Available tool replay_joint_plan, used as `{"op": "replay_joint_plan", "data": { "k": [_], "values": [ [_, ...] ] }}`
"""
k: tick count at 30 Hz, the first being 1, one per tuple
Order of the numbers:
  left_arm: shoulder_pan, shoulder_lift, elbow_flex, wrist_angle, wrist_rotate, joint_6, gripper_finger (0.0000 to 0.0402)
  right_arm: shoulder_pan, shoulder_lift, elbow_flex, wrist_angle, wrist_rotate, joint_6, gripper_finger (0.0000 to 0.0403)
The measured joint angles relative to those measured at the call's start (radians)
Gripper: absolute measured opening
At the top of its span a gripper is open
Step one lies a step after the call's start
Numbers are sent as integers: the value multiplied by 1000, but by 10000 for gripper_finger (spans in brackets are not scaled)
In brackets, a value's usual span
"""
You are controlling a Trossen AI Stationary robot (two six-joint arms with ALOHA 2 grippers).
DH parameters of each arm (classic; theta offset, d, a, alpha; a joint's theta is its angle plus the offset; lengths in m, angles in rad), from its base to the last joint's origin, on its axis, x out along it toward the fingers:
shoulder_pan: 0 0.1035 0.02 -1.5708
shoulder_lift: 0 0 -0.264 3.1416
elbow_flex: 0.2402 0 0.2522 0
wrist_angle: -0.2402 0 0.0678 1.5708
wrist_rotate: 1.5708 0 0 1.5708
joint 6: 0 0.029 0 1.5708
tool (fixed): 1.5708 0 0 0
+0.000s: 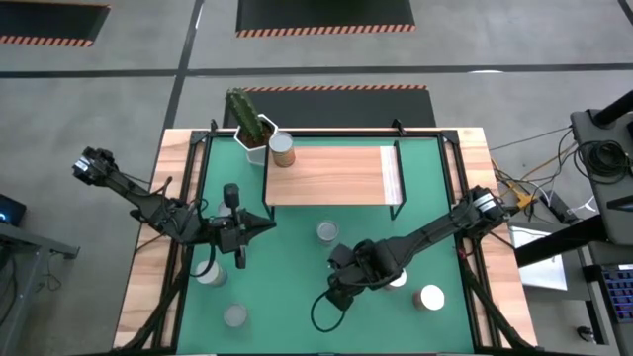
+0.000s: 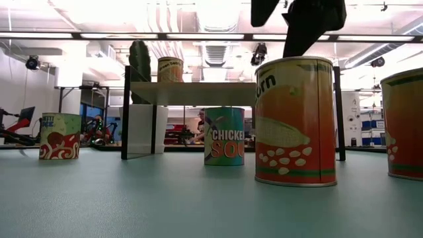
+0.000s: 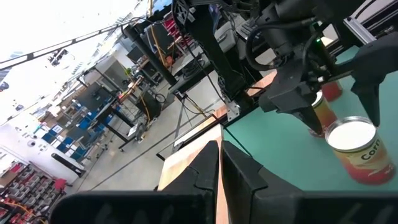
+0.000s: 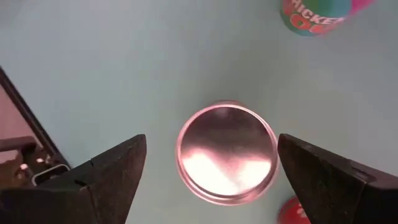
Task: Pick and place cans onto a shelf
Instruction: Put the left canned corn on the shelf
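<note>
Nearest my end of the green mat (image 1: 287, 331), two cans stand alone: one front-left (image 1: 234, 315) and one front-right (image 1: 431, 297), well apart.

A little further in, the right gripper (image 4: 210, 149) hangs directly over the corn can (image 2: 294, 119). Its jaws are spread about as wide as they go, one finger (image 4: 112, 171) on either side of the silvery lid, and they grip nothing. From table level the dark gripper body sits right at the can's top. I can't say for sure whether the tips have dropped below the rim or are touching the sides. From overhead the arm hides this can. Just beside it to the right, another can (image 1: 398, 280) peeks out from under the arm.

On the left at about the same depth is a white-topped can (image 1: 210, 272). Just beyond it is the left gripper (image 1: 262, 223), pointing toward the middle of the table. It is closed tight and empty, close to the shelf's front-left leg.

The soup can (image 1: 327, 231) stands mid-mat, just in front of the shelf (image 1: 336, 178).

The shelf sits at the far side of the mat. One can (image 1: 282, 148) stands upright on its left rear corner. Just beside that corner, off the shelf, is the cactus (image 1: 245, 114) in its white pot.
</note>
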Motion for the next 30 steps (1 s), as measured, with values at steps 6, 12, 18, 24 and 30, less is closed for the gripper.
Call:
{"op": "replay_joint_plan", "data": {
  "k": [6,12,18,24,30],
  "values": [
    [0,0,0,1,0,0,0,-11,0,0,25,2,40,357],
    [0,0,0,3,0,0,0,-11,17,-2,-22,-25,89,370],
    [0,0,0,4,0,0,0,-12,34,-3,-57,-28,119,370],
    [0,0,0,4,0,0,0,-11,36,-3,-32,-34,133,370],
    [0,0,0,4,0,0,0,-6,43,-14,-19,-31,147,370]
  ]
}}
